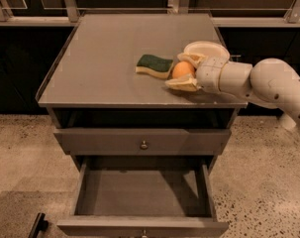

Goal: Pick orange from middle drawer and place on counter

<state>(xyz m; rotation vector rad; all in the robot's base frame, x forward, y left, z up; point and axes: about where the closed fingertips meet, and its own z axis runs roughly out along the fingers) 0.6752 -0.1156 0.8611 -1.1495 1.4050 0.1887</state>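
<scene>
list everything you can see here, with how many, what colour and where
counter: 1, grey, top of the cabinet, centre of view
orange: 1, orange, on the counter near its front right, just right of the sponge
sponge: 1, green top and yellow base, lying flat on the counter
bowl: 1, white, on the counter at its right side, behind the orange
upper drawer: 1, grey with a round metal knob, closed, under the counter
middle drawer: 1, grey, pulled open, below the upper drawer
floor: speckled beige, around the cabinet
arm: 1, white, reaching in from the right over the counter's edge
gripper: 1, cream, low over the counter, around the orange
</scene>
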